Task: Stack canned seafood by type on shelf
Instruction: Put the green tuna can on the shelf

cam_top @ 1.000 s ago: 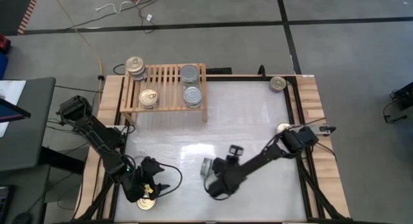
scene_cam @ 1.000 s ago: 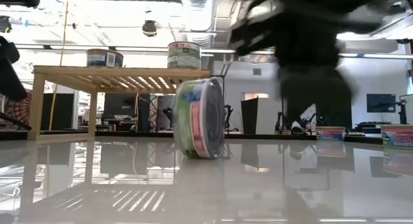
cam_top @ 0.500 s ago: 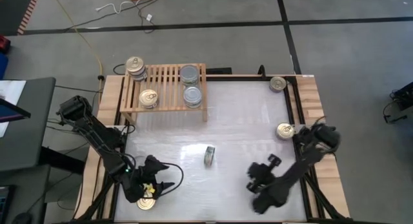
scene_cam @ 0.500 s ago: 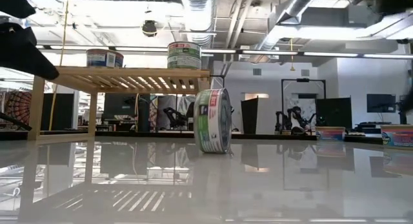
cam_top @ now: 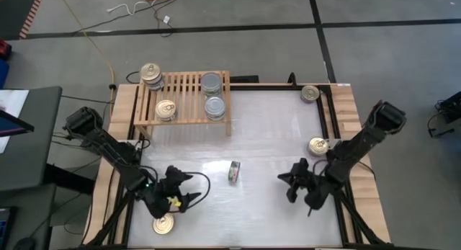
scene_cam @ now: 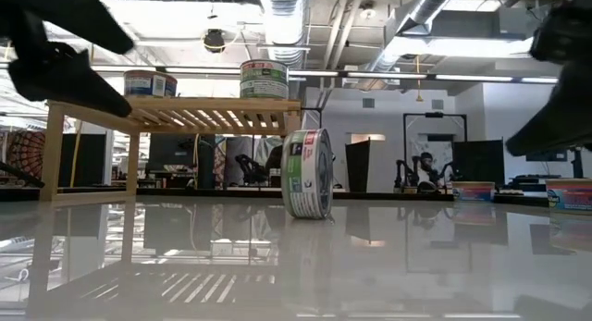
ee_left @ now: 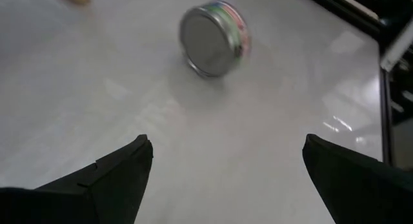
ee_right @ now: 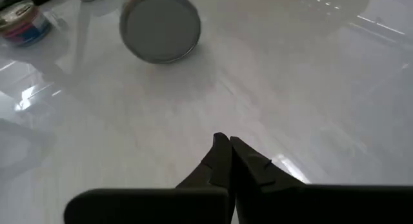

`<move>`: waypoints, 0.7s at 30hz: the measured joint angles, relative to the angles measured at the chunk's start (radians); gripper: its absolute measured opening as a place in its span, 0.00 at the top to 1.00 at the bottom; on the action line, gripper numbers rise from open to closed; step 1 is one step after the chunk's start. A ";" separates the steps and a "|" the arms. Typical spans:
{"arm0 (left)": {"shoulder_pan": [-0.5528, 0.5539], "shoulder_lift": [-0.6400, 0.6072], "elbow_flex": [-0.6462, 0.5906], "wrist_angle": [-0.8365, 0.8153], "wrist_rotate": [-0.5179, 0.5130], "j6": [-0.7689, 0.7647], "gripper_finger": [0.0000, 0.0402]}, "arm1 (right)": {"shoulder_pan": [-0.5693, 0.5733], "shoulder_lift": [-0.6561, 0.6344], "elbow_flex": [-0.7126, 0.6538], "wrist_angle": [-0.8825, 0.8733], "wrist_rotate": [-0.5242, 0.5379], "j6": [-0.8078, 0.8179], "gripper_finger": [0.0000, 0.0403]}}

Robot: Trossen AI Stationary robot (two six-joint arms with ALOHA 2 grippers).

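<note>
Standing on its edge near the middle of the white table (cam_top: 274, 135), one tin (cam_top: 233, 172) shows its green, white and red label in the low view and touches neither gripper. Taking the table as a clock face in the high view, with twelve at the far edge, this tin sits just below centre.

The left gripper (cam_top: 189, 189) hovers at about eight o'clock, fingers spread wide and holding nothing; its wrist camera looks past both fingertips (ee_left: 126, 166) at the upended tin, which lies well apart from them. A gold-topped tin (cam_top: 163, 225) lies flat on the table just in front of that gripper, near the near edge.

The right gripper (cam_top: 292, 184) is at about four o'clock, its fingers pressed together and empty, pointed toward the upended tin but well apart from it.

The shelf (cam_top: 184, 99) stands at eleven o'clock. On its slatted top, two silver-topped tins (cam_top: 212, 95) sit side by side at its right end, a gold-topped tin (cam_top: 166, 110) lies at the left front, and a stack of gold-topped tins (cam_top: 150, 76) stands at the left rear corner.

Two more gold-topped tins rest on the table's right side: one (cam_top: 310, 94) at one o'clock, the other (cam_top: 318, 145) at three o'clock beside the right arm.
</note>
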 joint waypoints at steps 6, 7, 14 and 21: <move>0.064 0.000 0.000 0.000 -0.001 0.013 0.04 | -0.035 0.017 -0.016 0.032 -0.021 -0.047 0.93; 0.073 0.000 0.000 0.000 0.000 0.022 0.04 | -0.035 0.025 -0.016 0.037 -0.026 -0.050 0.93; 0.140 0.000 0.000 0.000 0.000 0.012 0.04 | -0.026 0.040 -0.016 0.037 -0.034 -0.052 0.93; 0.195 0.000 0.000 -0.004 0.021 -0.143 0.04 | -0.017 0.041 -0.016 0.034 -0.034 -0.053 0.93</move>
